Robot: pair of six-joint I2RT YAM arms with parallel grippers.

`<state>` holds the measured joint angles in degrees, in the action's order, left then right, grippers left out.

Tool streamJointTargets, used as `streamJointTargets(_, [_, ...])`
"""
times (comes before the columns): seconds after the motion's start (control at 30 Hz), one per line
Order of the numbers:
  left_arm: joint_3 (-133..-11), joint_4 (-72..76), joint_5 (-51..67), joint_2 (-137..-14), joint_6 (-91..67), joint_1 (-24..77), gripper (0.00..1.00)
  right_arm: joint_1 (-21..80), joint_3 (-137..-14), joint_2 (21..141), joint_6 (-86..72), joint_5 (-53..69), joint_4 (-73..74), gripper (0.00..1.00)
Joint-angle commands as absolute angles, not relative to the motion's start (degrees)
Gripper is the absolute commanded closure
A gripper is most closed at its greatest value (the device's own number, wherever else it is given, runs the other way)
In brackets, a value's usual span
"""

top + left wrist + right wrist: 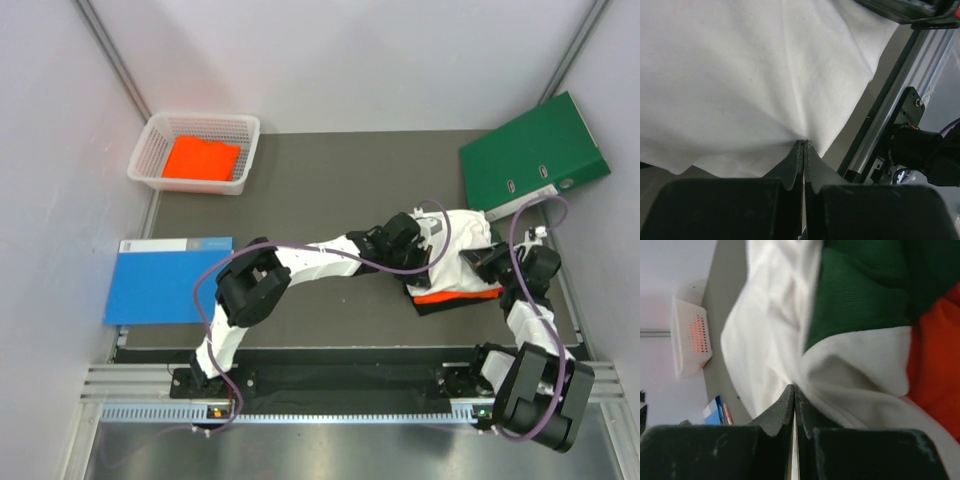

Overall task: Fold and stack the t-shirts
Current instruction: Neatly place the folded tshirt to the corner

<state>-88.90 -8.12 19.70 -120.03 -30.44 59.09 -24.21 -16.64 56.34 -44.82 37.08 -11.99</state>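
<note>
The white t-shirt with dark green sleeves (462,232) lies bunched at the table's right side, on top of an orange t-shirt (455,297) and a black one (432,306). My left gripper (420,252) is at its left edge, shut on a pinch of the white cloth (740,75), whose creases run to the left gripper's tips (804,143). My right gripper (492,263) is at the shirt's right edge. The right gripper (794,387) is shut on white cloth (765,340) next to the green sleeve (860,285) and the orange t-shirt (935,370). Another orange t-shirt (200,158) lies folded in the basket.
A white mesh basket (147,155) stands at the back left. A flat blue book (168,280) lies at the left edge. A green binder (535,155) rests at the back right, touching the shirt pile's far corner. An aluminium rail (330,398) runs along the near edge.
</note>
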Motion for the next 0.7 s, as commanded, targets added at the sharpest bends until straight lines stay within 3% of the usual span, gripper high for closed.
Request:
streamJointTargets(0.0, [-88.51, -5.54, 19.69, -119.97, -31.38, 60.12, 1.0, -24.96, -19.95, 60.02, -40.26, 32.0, -7.92, 1.0])
streamJointTargets(0.33, [-87.63, -8.96, 16.08, -118.65, -28.92, 59.77, 1.0, -25.05, -27.24, 54.42, -34.02, 28.47, 1.76, 1.0])
streamJointTargets(0.67, [-86.84, -10.55, 10.39, -114.45, -26.99, 58.8, 1.0, -23.82, -27.51, 51.94, -37.0, 44.72, -4.57, 1.0])
